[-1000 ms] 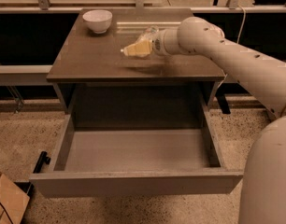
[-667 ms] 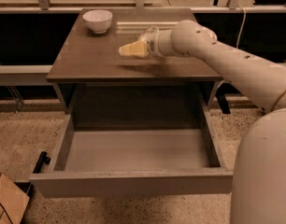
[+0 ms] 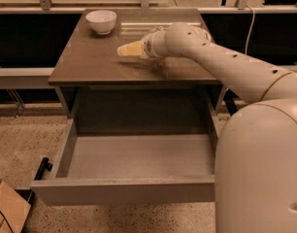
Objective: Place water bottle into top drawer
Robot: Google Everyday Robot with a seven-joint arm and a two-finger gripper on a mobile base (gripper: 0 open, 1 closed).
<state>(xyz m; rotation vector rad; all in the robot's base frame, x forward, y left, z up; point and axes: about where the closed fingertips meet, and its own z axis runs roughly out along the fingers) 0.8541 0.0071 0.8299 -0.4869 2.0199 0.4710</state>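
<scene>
The top drawer (image 3: 139, 159) is pulled out wide open below the table, and its smooth grey floor is bare. My gripper (image 3: 129, 49) hovers low over the brown table top (image 3: 90, 62), near its middle, pointing left. A faint, clear, pale shape (image 3: 139, 28) lies on the table just behind the gripper. It may be the water bottle, but I cannot tell. Nothing shows in the gripper.
A white bowl (image 3: 101, 21) stands at the table's back left corner. My white arm and body (image 3: 255, 144) fill the right side and overlap the drawer's right edge. A cardboard box (image 3: 8, 210) and a black part (image 3: 42, 168) sit on the floor at the left.
My gripper has moved a little to the left over the table top. The drawer and the bowl have not moved.
</scene>
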